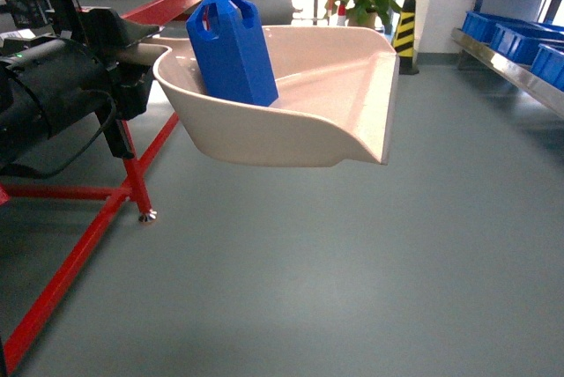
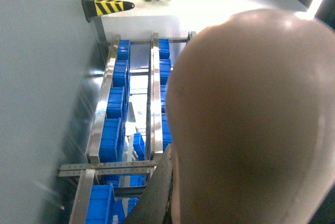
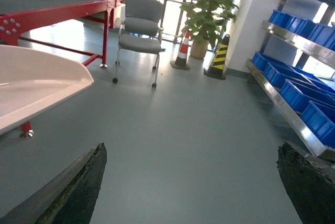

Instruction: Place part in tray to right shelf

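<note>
Left gripper (image 1: 132,60): at centre left of the head view we are gripping the tray (image 1: 291,135) by its handle end; fingers nearly closed on it.
Right gripper (image 3: 191,182): fingers (image 3: 78,187) spreading wide at the bottom corners, holding nothing.
Part (image 1: 231,49): standing upright inside the tray, just right of the left gripper.
View difference: only the left wrist view is showing the tray's underside (image 2: 251,124); only the head view is showing the part.

You find no readable text, label, brand or number in any view. The only sign-like marking is the yellow-and-black chevron striping on the warning cone (image 3: 219,56), standing well ahead of the right claw beside the potted plant (image 3: 208,9).
</note>
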`<state>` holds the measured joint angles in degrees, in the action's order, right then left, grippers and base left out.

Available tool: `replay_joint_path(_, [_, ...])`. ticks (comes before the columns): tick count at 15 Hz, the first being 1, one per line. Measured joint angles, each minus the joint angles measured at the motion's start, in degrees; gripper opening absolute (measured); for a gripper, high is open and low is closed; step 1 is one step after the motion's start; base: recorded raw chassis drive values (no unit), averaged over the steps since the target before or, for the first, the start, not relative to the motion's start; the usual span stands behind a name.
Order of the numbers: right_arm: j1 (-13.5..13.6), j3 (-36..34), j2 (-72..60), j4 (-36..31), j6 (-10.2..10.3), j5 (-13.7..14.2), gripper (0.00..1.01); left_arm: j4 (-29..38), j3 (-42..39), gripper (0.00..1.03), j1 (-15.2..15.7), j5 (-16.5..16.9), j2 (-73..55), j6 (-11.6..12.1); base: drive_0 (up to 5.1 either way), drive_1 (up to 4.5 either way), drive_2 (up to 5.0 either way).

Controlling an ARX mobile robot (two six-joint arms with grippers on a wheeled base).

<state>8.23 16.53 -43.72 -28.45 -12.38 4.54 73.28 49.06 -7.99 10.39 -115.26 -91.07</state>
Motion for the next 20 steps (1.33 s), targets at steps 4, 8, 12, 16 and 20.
replay_joint_path(4, [0.02,0.0,0.09,-0.13,0.0,-0.04,0.98,0.04,0.0,0.15,0.0,0.13,0.0,0.0,0.0,4.29,-4.4])
replay_joint_path(8, [-0.02,0.0,0.02,0.07,0.0,-0.02,0.98,0.02,0.0,0.15,0.0,0.07,0.0,0.0,0.0,4.29,-4.4])
replay_joint_path(12, [0.02,0.0,0.2,-0.17,0.0,-0.09,0.98,0.24,0.0,0.15,0.0,0.15,0.0,0.0,0.0,4.29,-4.4])
replay_joint_path(16, [0.0,0.0,0.33,-0.24,0.0,-0.04,0.98,0.15,0.0,0.15,-0.02,0.13,0.0,0.0,-0.1,4.28,-4.4])
replay_joint_path(20, [0.0,0.0,0.09,0.04,0.0,-0.02,0.98,-0.13,0.0,0.15,-0.07,0.13,0.0,0.02,-0.1,4.24,-4.4])
